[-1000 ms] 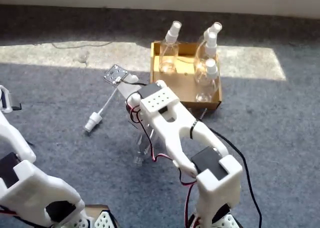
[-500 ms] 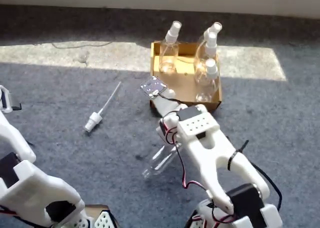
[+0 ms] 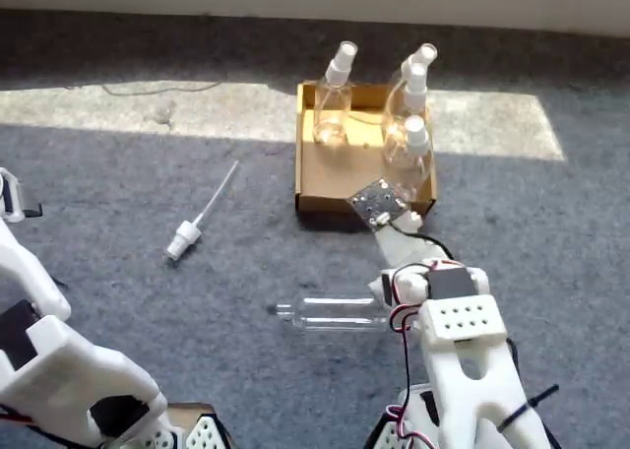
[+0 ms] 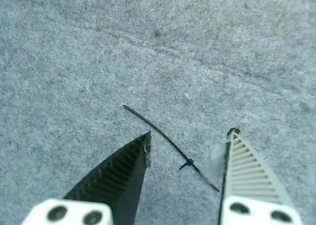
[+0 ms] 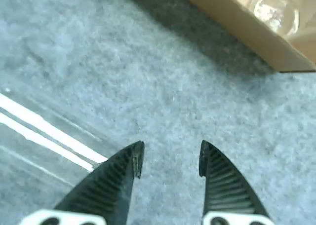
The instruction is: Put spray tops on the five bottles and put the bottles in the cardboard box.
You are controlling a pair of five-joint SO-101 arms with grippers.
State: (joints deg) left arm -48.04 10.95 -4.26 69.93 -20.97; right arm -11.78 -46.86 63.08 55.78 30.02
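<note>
A clear bottle without a top [image 3: 340, 314] lies on its side on the grey carpet, neck pointing left. A loose spray top [image 3: 186, 238] with its long tube lies farther left. The cardboard box [image 3: 317, 199] holds several upright bottles with spray tops [image 3: 407, 150]. My right gripper [image 3: 391, 227] hangs just in front of the box, beyond the lying bottle. Up close my right gripper [image 5: 171, 146] is open with only carpet between its fingers, the box wall [image 5: 237, 22] ahead. My left gripper [image 4: 189, 134] stands open above bare carpet.
A black cable tie [image 4: 168, 143] lies on the carpet between the left fingers. The left arm's white body [image 3: 59, 370] fills the near left corner. A sunlit strip [image 3: 148, 109] crosses the carpet behind the box.
The right arm swung from the left over to the box's front. The bottle it stood over turned on the carpet and now lies with its neck pointing left, free of the gripper. The left arm kept still.
</note>
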